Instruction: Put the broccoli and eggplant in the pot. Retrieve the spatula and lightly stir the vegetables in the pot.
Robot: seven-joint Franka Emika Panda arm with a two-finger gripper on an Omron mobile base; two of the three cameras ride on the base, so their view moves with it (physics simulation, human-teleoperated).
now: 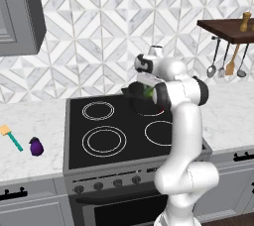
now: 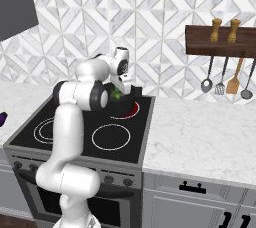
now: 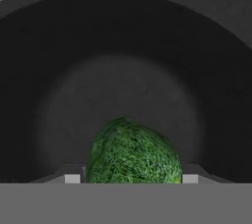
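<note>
We are carrying the broccoli (image 3: 133,152) over the pot (image 3: 123,46), which is sitting on the stove's (image 1: 114,163) far burner. In the hand view the green floret is sitting between the two finger tips (image 3: 72,179), so we judge that the gripper (image 3: 131,179) is clamping it rather than letting it lie loose, and the pot's dark floor is spreading out directly beyond it. From the base views the gripper (image 1: 147,90) is hanging at the pot's mouth with a speck of green beneath it.

So we are finishing the first step: the broccoli is in hand above the pot and, by our judgement, not yet released. Everything else is waiting. The eggplant (image 1: 36,146) is lying on the counter (image 1: 30,165) well off to the gripper's left, past the stove's edge, and the spatula (image 1: 11,137) is lying just beyond it, further left. After the drop we are facing the eggplant transfer, then fetching the spatula and stirring.
</note>
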